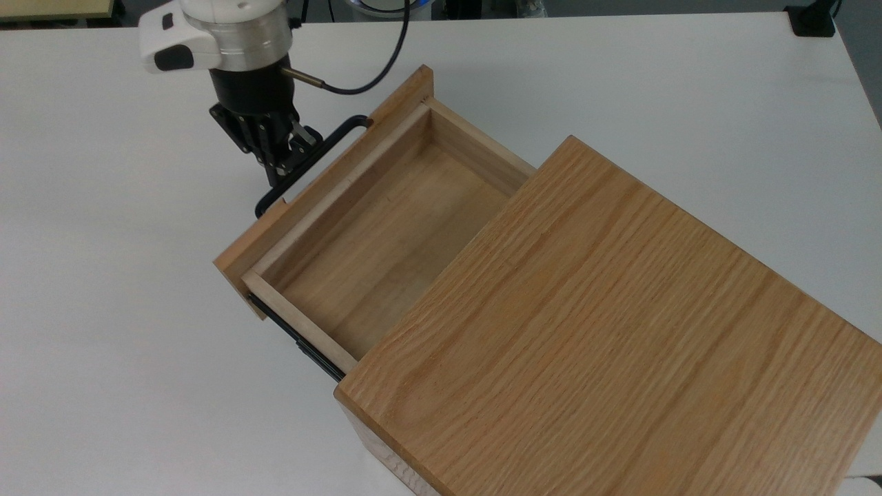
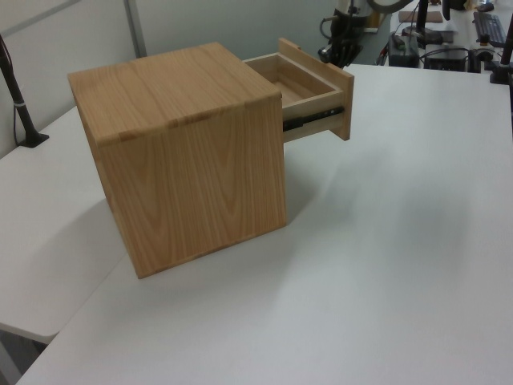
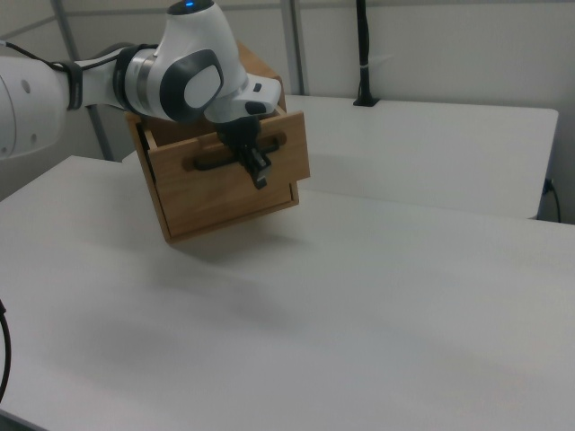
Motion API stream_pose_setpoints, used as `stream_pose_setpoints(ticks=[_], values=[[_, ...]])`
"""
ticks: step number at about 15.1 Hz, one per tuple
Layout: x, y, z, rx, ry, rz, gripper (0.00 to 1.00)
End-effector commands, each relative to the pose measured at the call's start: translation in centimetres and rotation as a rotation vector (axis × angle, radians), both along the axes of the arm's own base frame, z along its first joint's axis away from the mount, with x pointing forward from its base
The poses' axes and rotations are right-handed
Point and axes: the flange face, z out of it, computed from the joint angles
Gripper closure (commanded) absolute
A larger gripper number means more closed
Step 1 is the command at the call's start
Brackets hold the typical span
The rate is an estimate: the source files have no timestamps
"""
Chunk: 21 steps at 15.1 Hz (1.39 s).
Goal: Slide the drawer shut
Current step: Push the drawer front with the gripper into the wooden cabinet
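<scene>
Wooden drawer juts partway out of the cabinet on the tabletop. The claw presses at the black handle; its fingers are together. An off-centre push might skew the rails and jam it, or shove the cabinet itself.

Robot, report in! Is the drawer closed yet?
Gripper against the black handle. Drawer partly open. Nothing in the way.

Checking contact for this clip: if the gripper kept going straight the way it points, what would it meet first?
The gripper points down past the drawer's black handle. It looks already against the bar, but the fingertips are past it, so the table top comes first; depth is unclear.
</scene>
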Motion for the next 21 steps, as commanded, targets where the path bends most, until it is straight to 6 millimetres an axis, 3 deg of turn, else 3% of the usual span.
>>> stream_pose_setpoints(ticks=[1, 4, 6, 8, 10, 15, 21], values=[[2.1, 3.4, -0.7, 0.041, -0.047, -0.066, 1.00], [3.6, 4.8, -0.7, 0.051, -0.065, -0.064, 1.00], [4.4, 7.3, -1.0, 0.073, -0.072, -0.051, 1.00], [5.4, 7.7, -0.5, 0.082, -0.102, -0.047, 1.00], [6.0, 9.6, 0.0, 0.100, -0.164, -0.061, 1.00], [7.0, 12.2, -1.4, 0.124, -0.218, -0.065, 1.00], [7.9, 12.9, -1.9, 0.145, -0.294, -0.072, 1.00]])
